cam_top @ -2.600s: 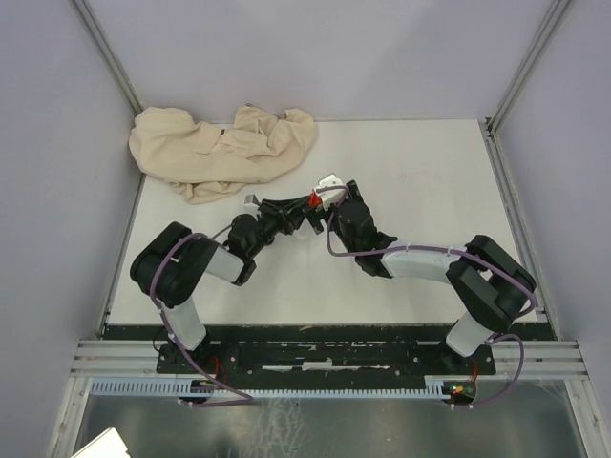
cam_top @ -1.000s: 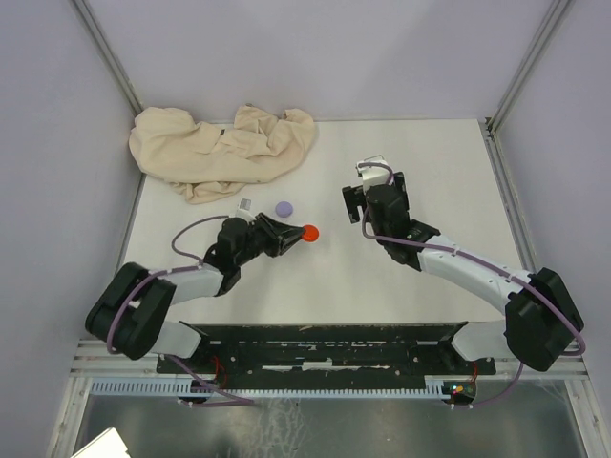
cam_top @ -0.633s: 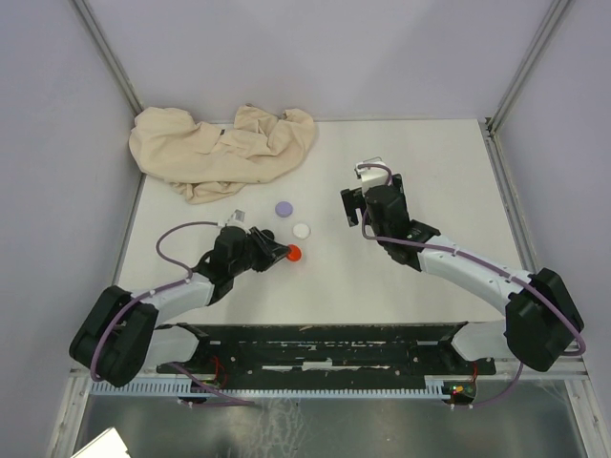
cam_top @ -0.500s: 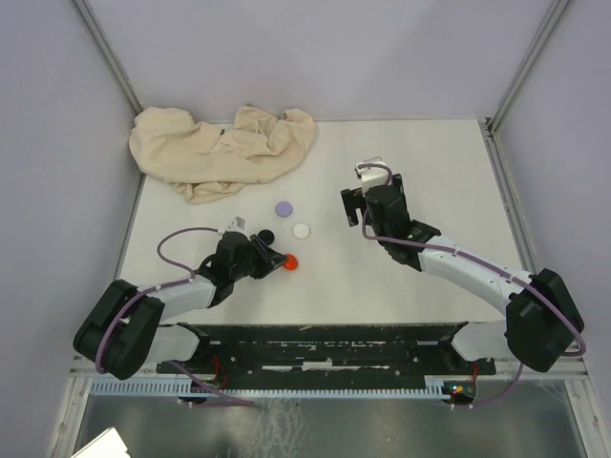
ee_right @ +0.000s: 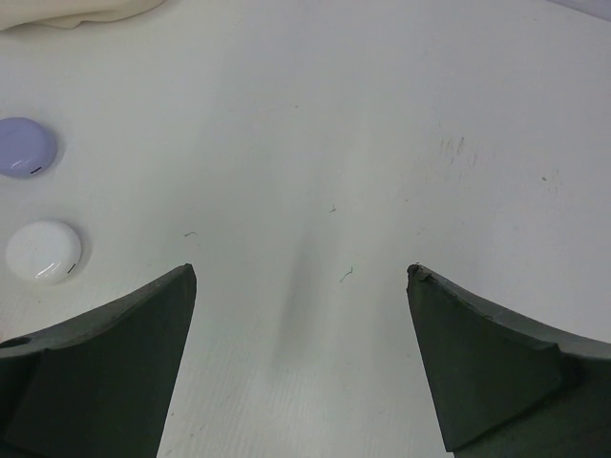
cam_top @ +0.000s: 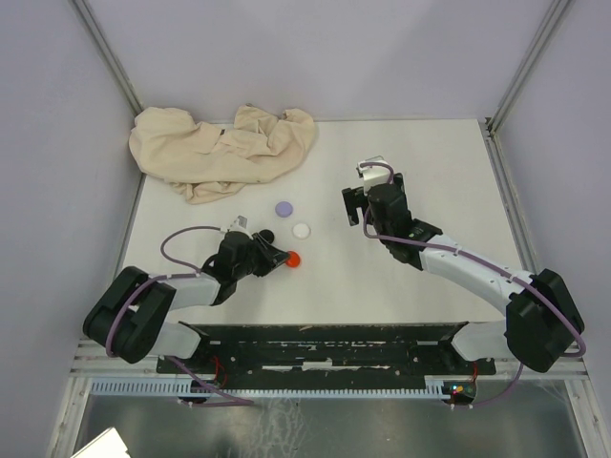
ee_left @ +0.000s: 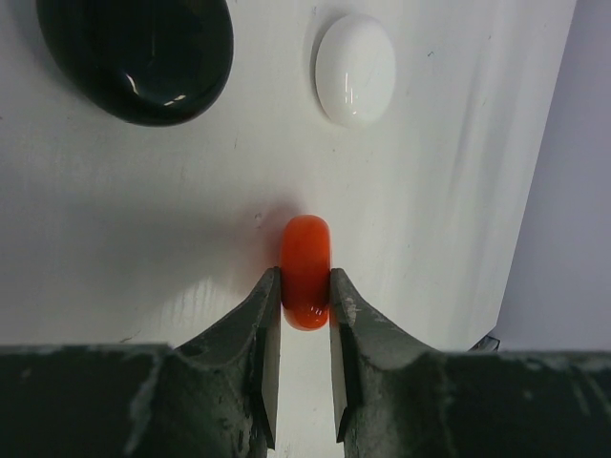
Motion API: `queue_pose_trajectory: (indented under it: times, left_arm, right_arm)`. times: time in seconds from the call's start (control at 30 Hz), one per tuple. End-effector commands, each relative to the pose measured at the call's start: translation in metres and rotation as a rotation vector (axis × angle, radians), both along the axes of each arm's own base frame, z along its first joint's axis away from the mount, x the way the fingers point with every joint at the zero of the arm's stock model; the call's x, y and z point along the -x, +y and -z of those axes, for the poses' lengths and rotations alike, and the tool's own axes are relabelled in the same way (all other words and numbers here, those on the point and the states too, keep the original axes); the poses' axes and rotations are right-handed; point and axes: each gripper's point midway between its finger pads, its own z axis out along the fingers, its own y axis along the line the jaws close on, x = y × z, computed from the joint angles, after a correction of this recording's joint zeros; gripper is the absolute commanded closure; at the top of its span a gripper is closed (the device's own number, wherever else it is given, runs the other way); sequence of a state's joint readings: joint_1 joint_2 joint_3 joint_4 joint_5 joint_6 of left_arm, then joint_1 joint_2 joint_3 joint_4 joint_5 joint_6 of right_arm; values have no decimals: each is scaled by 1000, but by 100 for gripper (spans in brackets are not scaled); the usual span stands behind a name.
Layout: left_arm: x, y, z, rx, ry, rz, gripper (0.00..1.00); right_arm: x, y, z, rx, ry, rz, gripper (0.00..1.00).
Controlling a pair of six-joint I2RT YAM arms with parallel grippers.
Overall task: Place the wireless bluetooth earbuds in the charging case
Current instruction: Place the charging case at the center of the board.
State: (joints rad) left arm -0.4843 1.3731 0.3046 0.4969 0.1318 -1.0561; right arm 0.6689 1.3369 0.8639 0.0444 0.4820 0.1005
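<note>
So the left gripper (ee_left: 305,278) has its 2 fingers (ee_left: 258,329) closed down narrow on the small round glossy red-orange charging case (ee_left: 305,258). It's pinching the case by its 2 flat faces, so the thing is held roughly flat between the pads. It sits right down at the white tabletop (cam_top: 430,162) with a reddish glow under it, but I can't tell if it's actually touching the surface or just off it.

From the top view, that red one sits near the middle of the table, a bit left of centre. The glossy round black charging case (ee_left: 134,52) lies flat just beside it on the far-left side. The glossy round white charging case (ee_left: 355,69) lies flat just beyond it on the far-right side. The round pale purple charging case (ee_right: 24,146) is a little further back again, near the white one but not touching it. All 4 look shut as far as I can make out.

The right gripper (ee_right: 301,271) is spread wide with nothing between its fingers, just bare table. It hangs over the right half, well apart from the cases, which show up at the left edge of its wrist camera.

There's also a crumpled beige cloth (cam_top: 220,148) bunched in the far-left corner.
</note>
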Motion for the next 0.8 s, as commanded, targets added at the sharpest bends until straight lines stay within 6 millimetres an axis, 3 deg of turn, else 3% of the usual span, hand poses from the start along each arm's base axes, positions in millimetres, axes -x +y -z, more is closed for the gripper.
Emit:
queue_pose_trajectory:
  times: [0.0, 0.27, 0.53, 0.67, 0.77]
  left_arm:
    - [-1, 10, 14, -86, 3, -4, 96]
    - [2, 16, 15, -123, 15, -8, 61]
    - [3, 21, 12, -153, 24, -19, 42]
    - [-3, 36, -6, -209, -11, -68, 35]
    - [-13, 48, -33, -264, -71, -119, 30]
  right_arm:
    - [-6, 4, -23, -57, -53, -1, 1]
    - [-6, 5, -22, -61, -48, -7, 1]
    - [-5, 5, -21, -63, -44, -11, 1]
    - [-4, 3, -22, -65, -47, -9, 1]
    - [-5, 1, -22, -67, -39, 4, 1]
